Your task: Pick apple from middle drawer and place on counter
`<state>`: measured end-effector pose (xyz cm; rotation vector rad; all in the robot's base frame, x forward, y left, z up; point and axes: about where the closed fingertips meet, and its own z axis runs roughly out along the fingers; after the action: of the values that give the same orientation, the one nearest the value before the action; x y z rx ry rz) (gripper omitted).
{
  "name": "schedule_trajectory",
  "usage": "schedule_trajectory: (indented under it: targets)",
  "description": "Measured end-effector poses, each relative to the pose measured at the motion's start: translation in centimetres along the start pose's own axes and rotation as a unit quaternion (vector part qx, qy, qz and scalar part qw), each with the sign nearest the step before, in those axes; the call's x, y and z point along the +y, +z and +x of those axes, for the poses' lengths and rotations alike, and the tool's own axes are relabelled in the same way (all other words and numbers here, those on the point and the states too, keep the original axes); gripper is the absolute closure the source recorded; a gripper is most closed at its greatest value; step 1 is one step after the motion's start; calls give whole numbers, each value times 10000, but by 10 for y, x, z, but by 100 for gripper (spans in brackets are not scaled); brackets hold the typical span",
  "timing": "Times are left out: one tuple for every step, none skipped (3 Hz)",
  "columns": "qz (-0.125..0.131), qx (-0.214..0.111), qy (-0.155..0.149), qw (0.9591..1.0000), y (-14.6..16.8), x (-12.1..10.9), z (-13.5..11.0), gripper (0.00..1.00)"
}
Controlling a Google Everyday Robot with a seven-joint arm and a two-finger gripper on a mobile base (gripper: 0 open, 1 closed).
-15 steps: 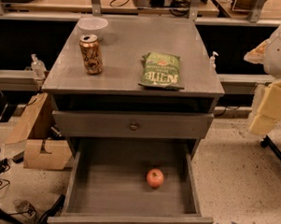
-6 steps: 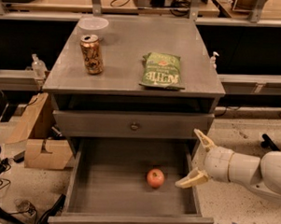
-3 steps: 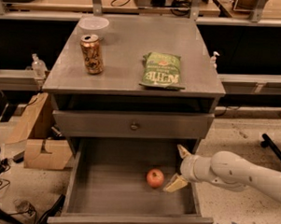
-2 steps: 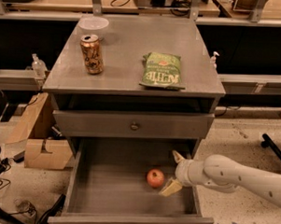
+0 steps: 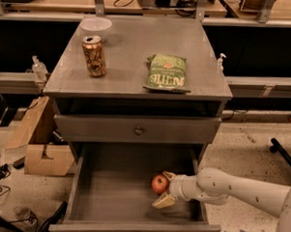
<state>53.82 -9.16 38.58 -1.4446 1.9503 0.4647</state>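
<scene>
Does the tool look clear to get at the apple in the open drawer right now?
Probably yes: the tool is inside the middle drawer, spread open right beside the apple, with nothing between them.

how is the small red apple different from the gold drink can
The small round red apple lies in the open grey middle drawer; the tall gold drink can stands upright on the grey counter. The apple is round and smaller; the can is cylindrical. The open gripper brackets the apple inside the drawer; the can stands unattended. Both rest on grey surfaces.
</scene>
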Motion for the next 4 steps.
schedule_trajectory:
  targets:
    - [-199, -59, 40, 9998, 17, 10, -1, 44]
    - [-370, -54, 7, 9993, 33, 15, -7, 68]
    - [-454, -180, 5, 9988, 29, 21, -25, 97]
    - [-288, -911, 231, 9952, -29, 17, -72, 100]
